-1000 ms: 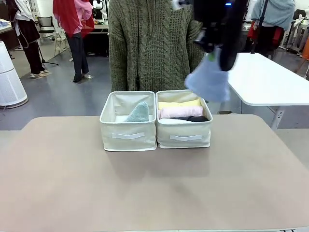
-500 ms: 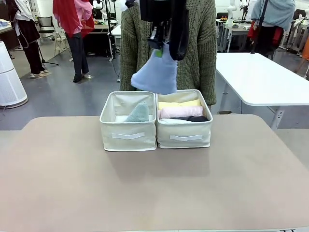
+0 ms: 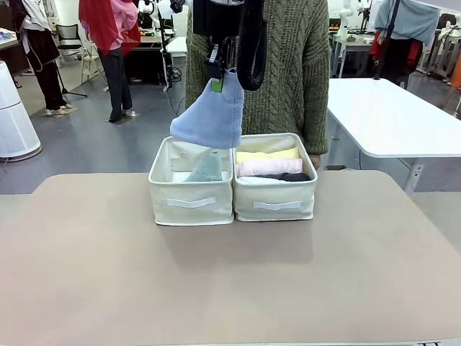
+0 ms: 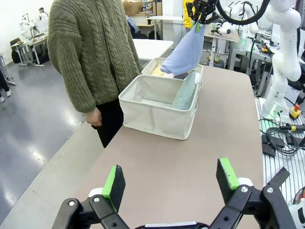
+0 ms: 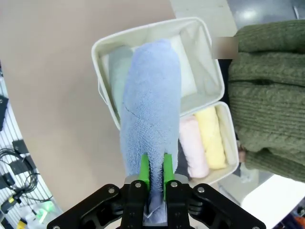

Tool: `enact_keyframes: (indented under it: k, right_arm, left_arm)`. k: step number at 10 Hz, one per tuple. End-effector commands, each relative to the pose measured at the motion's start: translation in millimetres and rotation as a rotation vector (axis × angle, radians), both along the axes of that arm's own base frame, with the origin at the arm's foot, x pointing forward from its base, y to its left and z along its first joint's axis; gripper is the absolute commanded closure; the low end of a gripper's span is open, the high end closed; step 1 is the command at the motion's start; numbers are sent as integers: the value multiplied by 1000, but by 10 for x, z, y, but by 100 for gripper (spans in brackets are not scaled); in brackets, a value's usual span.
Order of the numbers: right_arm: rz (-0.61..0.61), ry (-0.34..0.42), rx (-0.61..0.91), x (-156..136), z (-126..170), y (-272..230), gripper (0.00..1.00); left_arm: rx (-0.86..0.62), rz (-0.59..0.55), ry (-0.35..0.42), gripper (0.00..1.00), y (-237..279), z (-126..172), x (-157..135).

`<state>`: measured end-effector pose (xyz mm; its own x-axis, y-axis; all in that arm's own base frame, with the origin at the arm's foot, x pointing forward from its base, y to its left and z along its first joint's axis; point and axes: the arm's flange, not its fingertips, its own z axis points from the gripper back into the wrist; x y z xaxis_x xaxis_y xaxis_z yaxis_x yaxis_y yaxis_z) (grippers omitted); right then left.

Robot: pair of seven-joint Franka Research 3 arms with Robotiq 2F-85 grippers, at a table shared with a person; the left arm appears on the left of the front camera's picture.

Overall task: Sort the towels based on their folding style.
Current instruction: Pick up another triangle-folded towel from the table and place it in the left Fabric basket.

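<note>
My right gripper (image 3: 217,81) (image 5: 155,175) is shut on a corner of the light blue triangle-folded towel (image 3: 209,117) (image 5: 151,109) (image 4: 185,54), which hangs above the left cream bin (image 3: 191,196) (image 5: 97,47). A mint green folded towel (image 3: 206,170) (image 4: 185,90) (image 5: 116,67) leans inside that bin. The right bin (image 3: 274,200) holds rolled towels: yellow (image 3: 267,155) (image 5: 212,134), pink (image 3: 270,166) (image 5: 192,146) and dark grey (image 3: 286,176). My left gripper (image 4: 171,181) stands open over the bare table, far from the bins.
A person in a green knitted sweater (image 3: 292,65) stands right behind the bins, one hand (image 4: 93,117) at the table edge. A white table (image 3: 392,119) stands at the back right. The tan tabletop (image 3: 230,281) in front of the bins is bare.
My right gripper has carried the blue towel leftward, from above the right bin's far corner to above the left bin, and slightly lower.
</note>
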<state>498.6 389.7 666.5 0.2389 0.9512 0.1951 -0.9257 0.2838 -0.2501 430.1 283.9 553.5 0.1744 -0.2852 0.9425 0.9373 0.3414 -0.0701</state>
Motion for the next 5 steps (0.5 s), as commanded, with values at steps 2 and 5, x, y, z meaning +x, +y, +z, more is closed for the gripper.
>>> enact_keyframes:
  k: [2,5]
  right_arm:
    - [-7,-11,-4,-10,26,0,87]
    - [113,-17,18,67,-37,-2,87]
  left_arm:
    - [9,2,2,0,5,7,-27]
    - [9,2,2,0,5,7,-27]
